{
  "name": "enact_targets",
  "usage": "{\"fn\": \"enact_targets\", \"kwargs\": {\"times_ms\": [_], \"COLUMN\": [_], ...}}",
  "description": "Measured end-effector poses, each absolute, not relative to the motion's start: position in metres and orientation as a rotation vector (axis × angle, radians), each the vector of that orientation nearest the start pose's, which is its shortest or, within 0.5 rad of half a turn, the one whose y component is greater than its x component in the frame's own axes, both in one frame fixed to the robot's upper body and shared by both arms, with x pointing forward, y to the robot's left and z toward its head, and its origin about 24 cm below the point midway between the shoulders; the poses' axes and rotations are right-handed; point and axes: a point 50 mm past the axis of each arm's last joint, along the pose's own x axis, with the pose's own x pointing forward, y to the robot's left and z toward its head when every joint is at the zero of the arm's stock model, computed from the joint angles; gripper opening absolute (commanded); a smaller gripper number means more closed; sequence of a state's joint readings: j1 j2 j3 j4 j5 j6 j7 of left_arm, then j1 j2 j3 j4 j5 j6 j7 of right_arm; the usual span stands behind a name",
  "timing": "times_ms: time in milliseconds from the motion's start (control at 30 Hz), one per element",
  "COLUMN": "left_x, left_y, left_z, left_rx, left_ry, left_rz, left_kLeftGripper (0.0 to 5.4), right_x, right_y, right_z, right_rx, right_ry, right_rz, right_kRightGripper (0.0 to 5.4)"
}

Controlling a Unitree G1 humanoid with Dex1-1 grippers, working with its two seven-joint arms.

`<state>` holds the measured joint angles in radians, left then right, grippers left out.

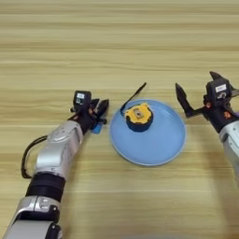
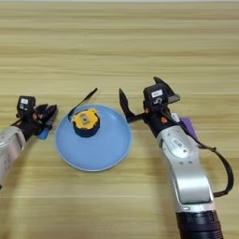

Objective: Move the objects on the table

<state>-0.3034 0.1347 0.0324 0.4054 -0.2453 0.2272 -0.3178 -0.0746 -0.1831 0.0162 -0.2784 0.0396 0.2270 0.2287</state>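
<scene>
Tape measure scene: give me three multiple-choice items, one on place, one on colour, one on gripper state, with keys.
1. Where is the tape measure?
A. on the plate
B. on the bare table
C. in the right gripper

2. What colour is the plate?
A. red
B. light blue
C. white

3. How does the right gripper stand?
A. shut on the tape measure
B. shut on the plate
C. open, holding nothing

Key:
1 A: the tape measure lies on the plate's far-left part, its strap reaching over the rim.
2 B: the plate is light blue against the wooden table.
3 C: its fingers are spread wide beside the plate's right rim, with nothing between them.

The left gripper is at a small blue tube, left of the plate.
</scene>
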Motion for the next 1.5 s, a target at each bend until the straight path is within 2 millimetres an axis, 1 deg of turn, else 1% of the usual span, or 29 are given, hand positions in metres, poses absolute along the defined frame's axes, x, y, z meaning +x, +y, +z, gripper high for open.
{"fn": "enact_targets", "kwargs": {"times_ms": [200, 233, 500, 767, 800, 933, 1200, 1267, 1500], "left_x": [0.3042, 0.302, 0.3009, 0.301, 0.301, 0.3011, 0.3015, 0.3009, 0.3002], "left_y": [0.1535, 0.1536, 0.1513, 0.1484, 0.1482, 0.1478, 0.1492, 0.1498, 0.1481], "left_z": [0.0128, 0.0074, 0.004, 0.0043, 0.0043, 0.0047, 0.0077, 0.0082, 0.0117], "left_rx": [-0.163, -0.168, -0.175, -0.177, -0.177, -0.178, -0.208, -0.21, -0.229], "left_ry": [0.311, 0.333, 0.345, 0.337, 0.336, 0.332, 0.303, 0.297, 0.259], "left_rz": [-0.308, -0.303, -0.305, -0.312, -0.312, -0.314, -0.315, -0.316, -0.332], "left_kLeftGripper": [2.69, 2.74, 3.4, 4.06, 4.21, 4.47, 5.26, 5.38, 5.38], "right_x": [0.261, 0.261, 0.2616, 0.2618, 0.2618, 0.2618, 0.2624, 0.2624, 0.2627], "right_y": [-0.1551, -0.1552, -0.155, -0.1538, -0.1534, -0.1532, -0.1535, -0.1534, -0.1531], "right_z": [0.1033, 0.1033, 0.1019, 0.0999, 0.0998, 0.0995, 0.0971, 0.0969, 0.0957], "right_rx": [-0.16, -0.16, -0.162, -0.163, -0.163, -0.164, -0.166, -0.166, -0.167], "right_ry": [-0.102, -0.102, -0.096, -0.088, -0.088, -0.088, -0.085, -0.084, -0.08], "right_rz": [0.274, 0.274, 0.275, 0.282, 0.283, 0.285, 0.286, 0.286, 0.288], "right_kRightGripper": [5.4, 5.4, 5.4, 5.4, 5.4, 5.4, 5.4, 5.4, 5.4]}}
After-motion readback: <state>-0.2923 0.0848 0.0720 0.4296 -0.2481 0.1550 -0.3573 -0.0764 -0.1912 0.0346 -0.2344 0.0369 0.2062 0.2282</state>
